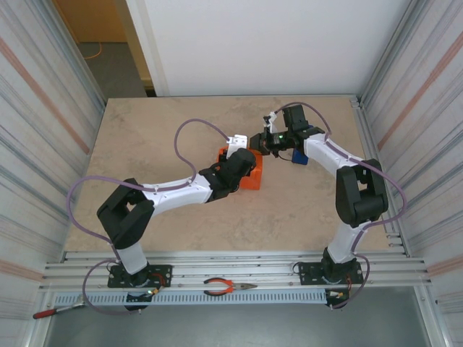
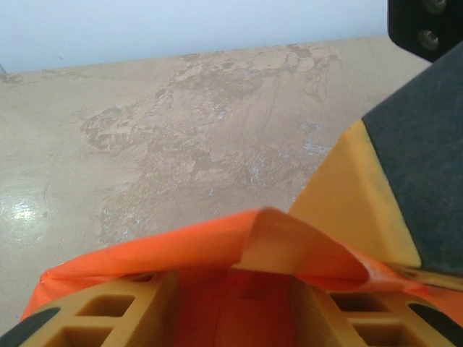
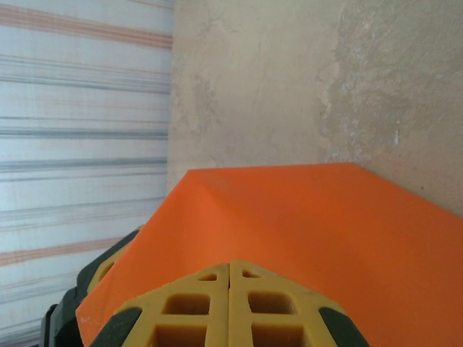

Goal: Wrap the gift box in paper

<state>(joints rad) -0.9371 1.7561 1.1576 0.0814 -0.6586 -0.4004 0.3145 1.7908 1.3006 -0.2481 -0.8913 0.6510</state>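
- The gift box [image 1: 251, 178], covered by the orange paper [image 2: 210, 242], lies near the middle of the table [image 1: 159, 137].
- The left arm stands at the 7 o'clock corner of the table. Its elbow is folded, and its forearm reaches toward 2 o'clock until the wrist is over the box.
- The left gripper [image 2: 242, 318] points more level than down, toward the back of the table. Its 2 yellow fingers [image 2: 123, 311] stand partly apart around the loose paper, with orange filling the gap between them.
- In the left wrist view, a loose flap of the paper rises in a soft curve just in front of these fingers.
- The right arm stands at the 5 o'clock corner. Its lower part goes up toward 12 o'clock, the forearm leans toward 10 o'clock, and the wrist bends so that the gripper points toward 8 o'clock.
- The right gripper [image 3: 230, 289] has its fingers pressed together, and I see nothing between them. Its tip is at the 1 o'clock corner of the box, touching the paper beside the flap.
- In the right wrist view, the paper lies smooth and flat, with 1 sharp folded corner.
- A blue tape dispenser [image 1: 300, 155] stands on the table at about 3 o'clock from the box, under the right forearm.
- Pliers [image 1: 228, 288] with orange handles lie on the metal rail between the 2 arm bases.
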